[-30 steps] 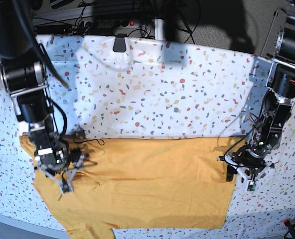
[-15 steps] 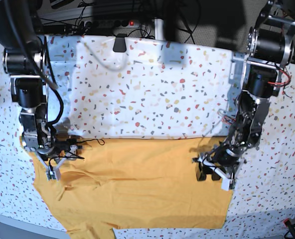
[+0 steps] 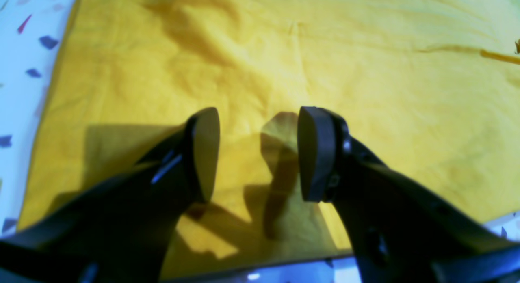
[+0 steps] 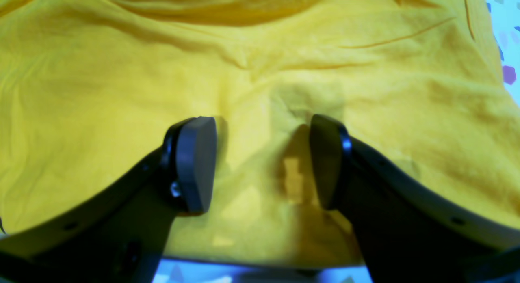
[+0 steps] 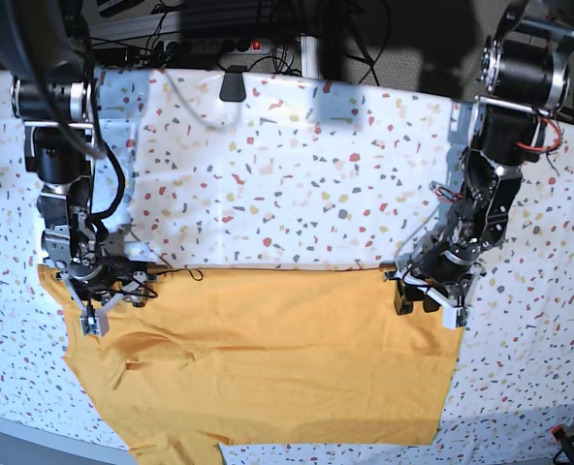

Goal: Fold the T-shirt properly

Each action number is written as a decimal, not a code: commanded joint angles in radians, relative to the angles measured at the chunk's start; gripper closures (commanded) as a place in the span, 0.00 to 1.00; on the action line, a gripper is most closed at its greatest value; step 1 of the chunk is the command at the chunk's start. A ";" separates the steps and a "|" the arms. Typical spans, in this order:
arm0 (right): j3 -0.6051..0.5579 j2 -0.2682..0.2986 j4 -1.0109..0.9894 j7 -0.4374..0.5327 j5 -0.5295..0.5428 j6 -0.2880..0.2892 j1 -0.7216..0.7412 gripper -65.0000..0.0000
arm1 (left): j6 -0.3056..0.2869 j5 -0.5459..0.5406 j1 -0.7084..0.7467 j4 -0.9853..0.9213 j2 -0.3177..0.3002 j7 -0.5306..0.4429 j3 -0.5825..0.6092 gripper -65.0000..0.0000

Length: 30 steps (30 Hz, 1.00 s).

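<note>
The mustard-orange T-shirt [image 5: 287,358] lies flat across the near half of the table, with its straight top edge running left to right. My left gripper [image 5: 428,304] is open, low over the shirt's upper right corner. In the left wrist view it [image 3: 258,153] has both fingers spread over bare yellow cloth [image 3: 325,51] and holds nothing. My right gripper [image 5: 108,308] is open at the shirt's upper left part. In the right wrist view it [image 4: 260,163] straddles wrinkled cloth [image 4: 122,80] and is empty. No lettering shows.
The white speckled tablecloth [image 5: 316,174] covers the table. A black clip [image 5: 233,84] sits at its far edge, with cables behind it. A thin black cable [image 5: 175,277] lies at the shirt's top edge near my right gripper. The near table edge runs just below the shirt.
My left gripper has moved from the shirt's right edge inward and up to the upper right corner. My right gripper has moved up and left toward the top edge. Both stay open.
</note>
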 commanded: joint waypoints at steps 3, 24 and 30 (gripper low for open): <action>0.002 0.011 0.078 -0.134 0.034 0.037 -0.057 0.44 | 0.008 0.003 -0.006 0.007 -0.005 0.079 -0.002 0.55; 0.010 0.011 0.565 -0.262 0.137 0.062 -0.357 0.44 | 0.055 0.010 0.288 0.485 -0.154 0.237 -0.002 0.55; 0.011 0.011 0.565 -0.262 0.137 0.062 -0.354 0.44 | 0.057 0.109 0.221 0.639 -0.151 0.215 -0.002 0.55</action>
